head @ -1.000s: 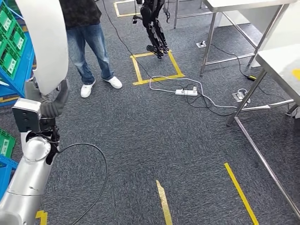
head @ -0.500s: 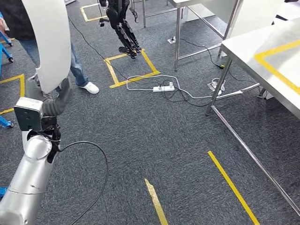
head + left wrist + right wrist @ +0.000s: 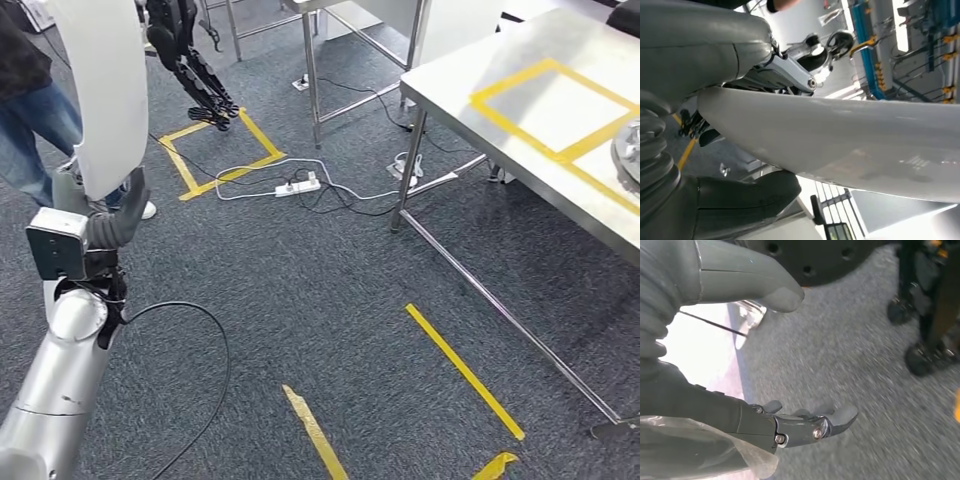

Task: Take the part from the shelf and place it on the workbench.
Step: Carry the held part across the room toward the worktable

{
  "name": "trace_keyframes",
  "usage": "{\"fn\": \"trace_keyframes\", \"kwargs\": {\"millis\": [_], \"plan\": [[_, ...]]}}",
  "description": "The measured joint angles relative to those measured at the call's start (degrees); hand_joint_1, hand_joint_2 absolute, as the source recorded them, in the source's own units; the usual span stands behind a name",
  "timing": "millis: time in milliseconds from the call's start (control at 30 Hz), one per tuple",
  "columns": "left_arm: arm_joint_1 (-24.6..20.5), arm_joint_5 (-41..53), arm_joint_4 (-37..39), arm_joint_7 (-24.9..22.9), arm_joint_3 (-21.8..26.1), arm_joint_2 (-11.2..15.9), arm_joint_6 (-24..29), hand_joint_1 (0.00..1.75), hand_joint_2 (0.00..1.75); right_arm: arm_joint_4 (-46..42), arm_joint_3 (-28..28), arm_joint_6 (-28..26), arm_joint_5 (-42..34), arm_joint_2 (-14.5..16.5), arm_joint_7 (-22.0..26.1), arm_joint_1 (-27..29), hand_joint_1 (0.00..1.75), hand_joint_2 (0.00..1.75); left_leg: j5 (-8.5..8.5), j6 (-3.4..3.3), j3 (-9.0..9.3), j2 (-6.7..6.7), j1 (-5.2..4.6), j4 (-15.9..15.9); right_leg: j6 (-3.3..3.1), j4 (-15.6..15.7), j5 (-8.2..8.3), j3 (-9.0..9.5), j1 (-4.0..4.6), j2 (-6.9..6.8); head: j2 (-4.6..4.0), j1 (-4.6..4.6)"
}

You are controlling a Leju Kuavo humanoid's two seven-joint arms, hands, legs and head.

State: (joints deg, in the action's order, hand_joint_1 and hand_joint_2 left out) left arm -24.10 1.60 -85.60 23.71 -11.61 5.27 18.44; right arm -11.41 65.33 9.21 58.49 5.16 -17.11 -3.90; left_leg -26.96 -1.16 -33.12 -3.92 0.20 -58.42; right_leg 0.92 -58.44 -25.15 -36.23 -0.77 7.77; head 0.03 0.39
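The part (image 3: 102, 90) is a large white curved panel, held upright at the left of the head view by my left hand (image 3: 117, 225). In the left wrist view the white part (image 3: 851, 140) lies between the thumb and the darker fingers (image 3: 745, 195). The steel workbench (image 3: 468, 120) stands at the far right, with a yellow tape square (image 3: 555, 100) on its top. My right hand (image 3: 715, 410) hangs over grey carpet with its fingers (image 3: 806, 427) apart and nothing in it.
A person in jeans (image 3: 38, 120) stands at the far left. A black robot's legs (image 3: 189, 60) stand by a yellow floor square. A power strip (image 3: 296, 186) with cables lies near another table's leg (image 3: 311, 70). A round metal object (image 3: 628, 155) sits on the bench.
The whole view has swung to the right, so the workbench top now shows much more and the blue shelf has left the picture. My left hand still holds the white part the same way.
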Motion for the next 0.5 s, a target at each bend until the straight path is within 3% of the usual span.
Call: {"fn": "trace_keyframes", "kwargs": {"millis": [67, 133, 167, 233, 267, 333, 400, 433, 500], "plan": [[-0.1, 0.0, 0.0, 0.0, 0.0, -0.2, -0.1, 1.75, 1.75, 0.0, 0.0, 0.1, 0.0, 0.0, 0.0, 0.1, 0.00, 1.75, 0.40, -0.35, 0.56, 1.52, 0.21, 1.1, 0.48, -1.3, -0.96, -0.92, 0.26, -1.70, -0.01, 0.09], [-0.2, 0.0, 0.0, 0.0, 0.0, -0.2, -0.2, 1.75, 1.75, 0.0, 0.0, 0.1, 0.0, 0.0, -0.1, 0.0, 0.00, 1.75, 0.62, -0.63, 0.91, 3.14, 0.20, 1.7, 0.82, -6.8, -3.95, -3.74, 0.49, -5.34, -0.01, 0.24], [-0.2, 0.0, 0.0, 0.0, 0.0, -0.2, -0.2, 1.75, 1.75, 0.0, 0.0, 0.1, 0.0, 0.0, 0.0, -0.1, 0.00, 1.75, 0.62, -0.69, 0.90, 3.91, 0.13, 1.7, 1.02, -10.6, -5.62, -5.61, 0.43, -6.49, -0.01, 0.29], [0.0, 0.0, 0.0, 0.0, 0.0, -0.2, -0.2, 1.75, 1.75, 0.0, 0.0, 0.1, -0.1, 0.0, 0.1, -0.1, 0.00, 1.75, 0.54, -0.67, 0.88, 5.47, 0.04, 1.6, 1.40, -15.2, -6.84, -7.85, 0.20, -7.32, -0.01, 0.29], [0.0, 0.0, 0.0, 0.0, 0.0, -0.2, -0.2, 1.75, 1.75, 0.0, 0.0, 0.1, -0.1, 0.0, 0.1, 0.0, 0.00, 1.75, 0.49, -0.61, 0.89, 6.18, 0.06, 1.6, 1.54, -14.4, -5.96, -7.35, 0.10, -7.56, -0.01, 0.30], [0.0, 0.0, 0.0, 0.0, 0.0, -0.2, -0.2, 1.75, 1.75, 0.0, 0.0, 0.1, -0.2, 0.0, 0.3, 0.0, 0.00, 1.75, 0.29, -0.29, 1.00, 7.41, 0.06, 1.5, 1.75, -7.1, -2.69, -3.27, -0.01, -9.05, -0.01, 0.31], [-0.1, 0.0, 0.0, 0.0, 0.0, -0.2, -0.2, 1.75, 1.75, 0.0, 0.0, 0.0, -0.1, 0.0, 0.6, -0.1, 0.00, 1.75, -0.02, 0.30, 1.03, 8.35, -0.19, 1.2, 1.29, -0.7, -0.89, 0.49, 0.19, -10.54, 0.00, 0.28], [-0.2, 0.0, 0.1, 0.0, 0.0, -0.2, -0.3, 1.75, 1.75, 0.0, 0.0, 0.0, -0.1, 0.0, 0.7, -0.1, 0.00, 1.75, -0.11, 0.60, 1.04, 8.73, -0.32, 1.0, 0.86, 0.4, -0.82, 1.19, 0.35, -10.77, 0.00, 0.25], [-0.3, 0.1, 0.1, 0.0, -0.1, -0.3, -0.3, 1.75, 1.75, 0.0, 0.0, 0.1, 0.0, 0.0, 0.9, -0.1, 0.00, 1.75, -0.25, 1.12, 1.15, 9.39, -0.27, 0.9, -0.13, 0.4, -0.77, 1.19, 0.51, -9.74, -0.01, 0.20]]}}
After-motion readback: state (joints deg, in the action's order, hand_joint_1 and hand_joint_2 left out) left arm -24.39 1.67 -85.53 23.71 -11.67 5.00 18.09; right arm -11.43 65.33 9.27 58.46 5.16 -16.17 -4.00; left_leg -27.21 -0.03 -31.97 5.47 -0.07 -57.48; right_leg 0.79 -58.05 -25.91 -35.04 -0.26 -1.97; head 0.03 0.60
